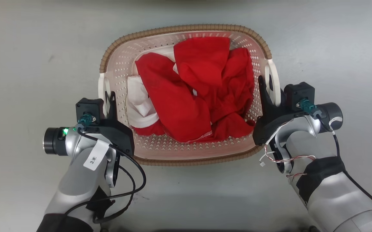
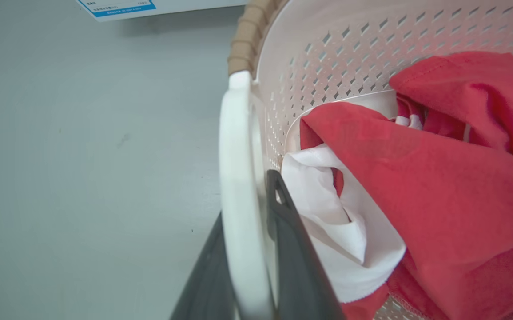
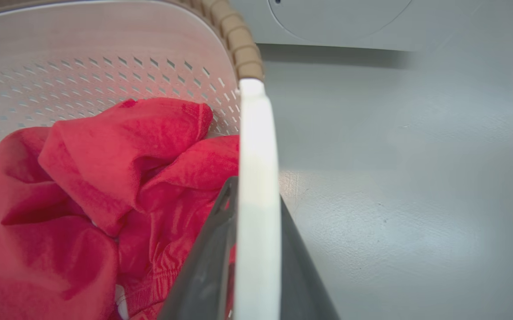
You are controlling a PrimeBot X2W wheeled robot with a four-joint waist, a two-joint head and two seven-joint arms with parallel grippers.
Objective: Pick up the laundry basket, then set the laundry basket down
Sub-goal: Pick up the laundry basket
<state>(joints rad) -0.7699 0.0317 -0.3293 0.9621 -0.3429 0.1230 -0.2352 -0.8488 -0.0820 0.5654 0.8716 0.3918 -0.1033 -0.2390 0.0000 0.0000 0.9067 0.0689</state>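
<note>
The laundry basket (image 1: 186, 28), cream-white with perforated walls and a brown woven-look rim, sits in the middle of the head view, holding red clothes (image 1: 202, 90) and a white cloth (image 1: 139, 100). My left gripper (image 1: 108, 98) is shut on the basket's white left handle (image 2: 238, 155); one dark finger (image 2: 289, 240) is inside the wall and the other outside. On the other side, my right gripper (image 1: 267, 88) is shut on the white right handle (image 3: 258, 178), with its fingers (image 3: 214, 249) on both sides of it. I cannot tell whether the basket rests on the floor.
Bare grey floor (image 1: 28, 64) surrounds the basket. Beyond it, the right wrist view shows the pale front of a washing machine (image 3: 336, 22). In the left wrist view a white panel with a blue label (image 2: 118, 8) stands at the top edge.
</note>
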